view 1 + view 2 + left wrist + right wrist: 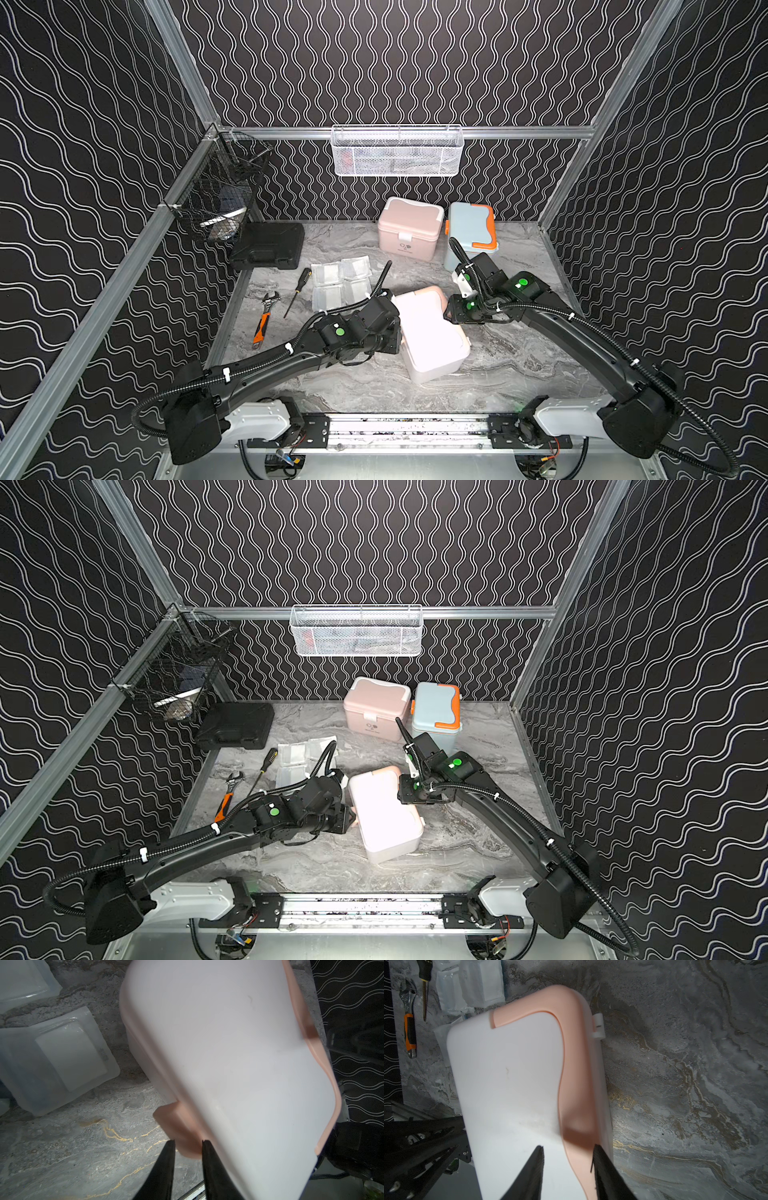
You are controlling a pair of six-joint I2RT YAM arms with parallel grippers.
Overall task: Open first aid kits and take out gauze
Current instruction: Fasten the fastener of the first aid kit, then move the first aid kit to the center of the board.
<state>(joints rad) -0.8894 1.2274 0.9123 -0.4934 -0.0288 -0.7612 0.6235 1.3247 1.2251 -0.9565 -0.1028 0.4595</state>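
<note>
Left wrist view is showing the left gripper (188,1144) part open at the peach latch (172,1120) of the white kit (228,1064). Gauze packets (62,1059) are lying on the table (62,1157) just beside it.

Right wrist view is showing the right gripper (568,1148) over this kit's lid. Its jaws are standing apart and holding nothing, and the peach handle (577,1084) is lying between them.

In both top views the white kit is sitting near the table's middle, between both arms. The pink kit (409,228) and the blue-grey kit (471,232) are standing closed at the back edge.
</note>
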